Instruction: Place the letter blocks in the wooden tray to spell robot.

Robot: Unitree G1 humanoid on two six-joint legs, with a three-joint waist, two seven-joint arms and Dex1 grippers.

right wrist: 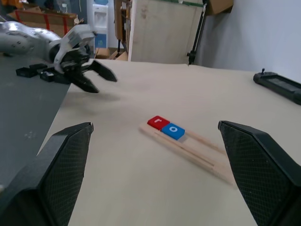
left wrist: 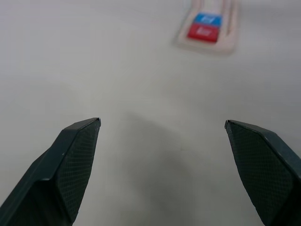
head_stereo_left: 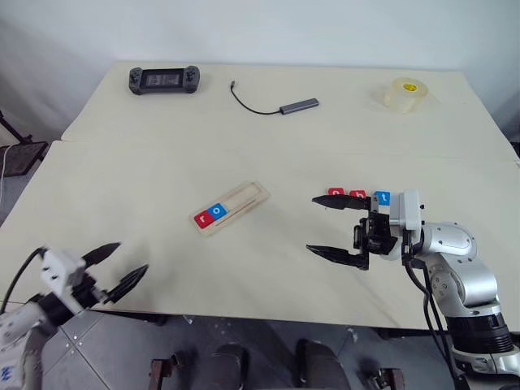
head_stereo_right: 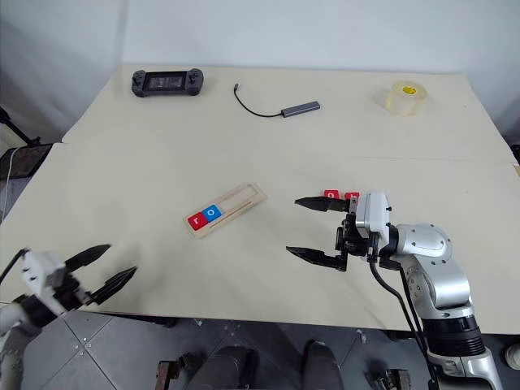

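Note:
The wooden tray (head_stereo_left: 248, 197) lies slanted at the table's middle. A red "r" block (head_stereo_left: 202, 218) and a blue "o" block (head_stereo_left: 217, 211) sit side by side at its near left end. Two red blocks (head_stereo_left: 336, 193) and a blue block (head_stereo_left: 382, 197) lie in a row on the table to the right. My right gripper (head_stereo_left: 312, 224) hovers open just in front of that row, pointing left toward the tray, with nothing between its fingers. Over the table's front left edge my left gripper (head_stereo_left: 133, 256) is open and empty, aimed at the tray (left wrist: 230, 40).
At the back of the table are a black game controller (head_stereo_left: 163, 80), a grey USB hub with a cable (head_stereo_left: 299, 105) and a roll of clear tape (head_stereo_left: 405, 94). A seam crosses the table behind the tray.

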